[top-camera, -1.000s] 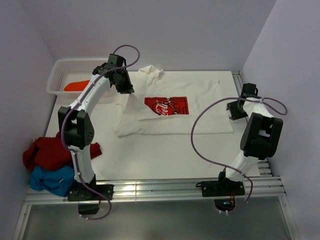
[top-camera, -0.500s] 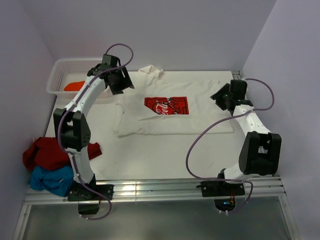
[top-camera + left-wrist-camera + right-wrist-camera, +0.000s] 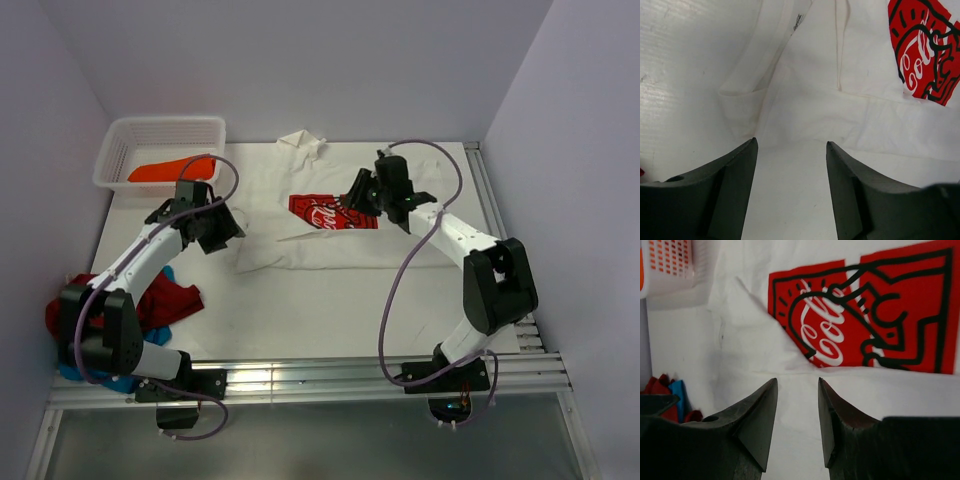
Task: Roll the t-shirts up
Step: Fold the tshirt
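Lower left, the dark red tee [image 3: 172,297] is bunched up by the left arm. Mid-frame the white Coca-Cola tee [image 3: 340,245] is spread out. The left gripper [image 3: 790,145] is at its left edge and the right gripper [image 3: 797,382] is over the print, both with jaws apart and empty. The orange tee [image 3: 165,168] is in the basket [image 3: 150,125], upper left.

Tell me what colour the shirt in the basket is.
Orange; the shirt shows best in the top view.
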Available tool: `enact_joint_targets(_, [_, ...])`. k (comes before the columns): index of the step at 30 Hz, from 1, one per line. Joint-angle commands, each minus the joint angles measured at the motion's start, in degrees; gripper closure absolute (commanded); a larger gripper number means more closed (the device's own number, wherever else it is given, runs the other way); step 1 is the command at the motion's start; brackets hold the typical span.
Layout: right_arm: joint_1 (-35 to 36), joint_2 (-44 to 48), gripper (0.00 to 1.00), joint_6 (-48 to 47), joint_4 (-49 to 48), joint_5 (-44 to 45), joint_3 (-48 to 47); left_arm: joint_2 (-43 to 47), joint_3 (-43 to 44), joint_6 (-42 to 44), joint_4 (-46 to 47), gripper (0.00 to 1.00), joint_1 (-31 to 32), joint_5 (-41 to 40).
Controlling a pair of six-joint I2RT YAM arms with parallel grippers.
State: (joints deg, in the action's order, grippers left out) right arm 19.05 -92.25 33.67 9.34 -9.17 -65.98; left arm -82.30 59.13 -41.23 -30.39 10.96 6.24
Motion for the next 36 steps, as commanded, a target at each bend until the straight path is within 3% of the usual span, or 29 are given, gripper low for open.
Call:
enact_joint_targets(1, [3.9, -0.8, 0.55, 7.9, -9.1, -0.9, 3.3, 3.8, -5.0, -2.0, 6.5, 0.39, -0.1, -0.1])
enact_joint_targets(5, [9.4, -2.0, 0.54, 18.0, -15.1, 5.1, 6.4, 5.2, -9.5, -2.6, 7.8, 0.38, -0.1, -1.4])
enact_joint_targets(7, [11.2, -3.7, 0.54, 20.1, -9.8, 10.7, 3.9, 6.2, -12.8, -3.3, 9.9, 0.36, -0.1, -1.8])
enact_joint_targets(12, [12.6, -5.9, 0.52, 27.3, -14.3, 6.2, 3.1, 6.3, -17.9, -4.7, 15.1, 0.30, -0.1, -0.7])
enact_joint_targets(16, [15.5, -11.3, 0.53, 32.6, -12.5, 7.5, -1.4, 7.3, -21.2, -5.5, 18.7, 0.30, -0.1, -1.5])
enact_joint_targets(24, [19.5, -13.1, 0.51, 38.4, -9.8, 14.7, -4.2, 9.4, -26.5, -6.5, 24.4, 0.26, -0.1, -2.1])
enact_joint_targets(36, [23.9, -17.3, 0.52, 42.9, -5.7, 20.2, -8.4, 0.7, -27.0, -7.4, 31.4, 0.31, -0.1, -2.1])
